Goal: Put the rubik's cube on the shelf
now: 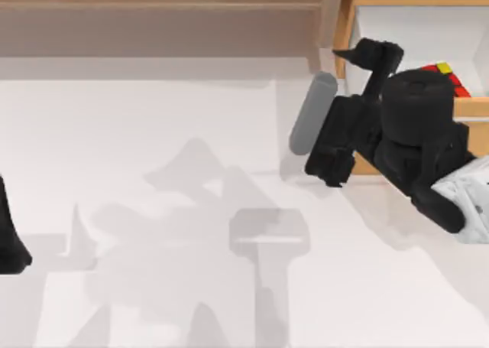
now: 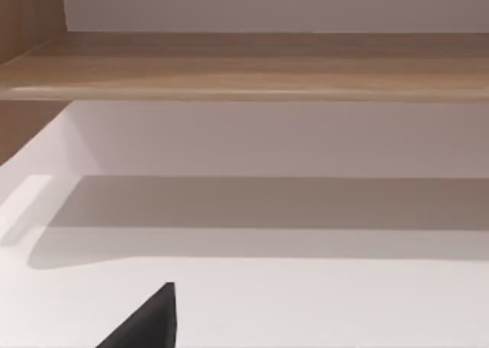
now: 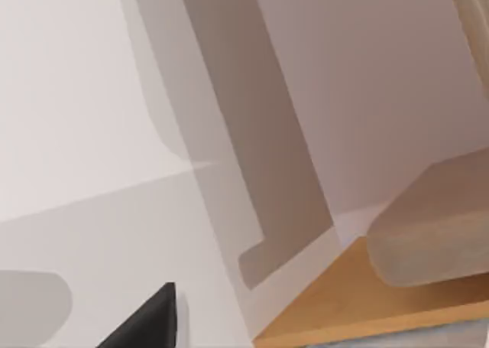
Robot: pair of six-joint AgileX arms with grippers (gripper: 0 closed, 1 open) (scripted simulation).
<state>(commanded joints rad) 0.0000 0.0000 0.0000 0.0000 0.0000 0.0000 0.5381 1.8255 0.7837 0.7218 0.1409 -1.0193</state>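
The rubik's cube lies in the white open drawer of the cabinet at the back right. My right arm covers most of it, leaving a red and yellow corner showing. My right gripper hovers over the drawer's left part, just left of the cube. The shelf is a long light-brown board along the back, with a pale post at its right end. The shelf board also spans the left wrist view. My left gripper sits parked at the table's left edge.
The orange-wood cabinet stands right of the shelf post, and its wood appears in the right wrist view. A grey part of my right gripper juts out over the table left of my right arm. White tabletop stretches across the middle and front.
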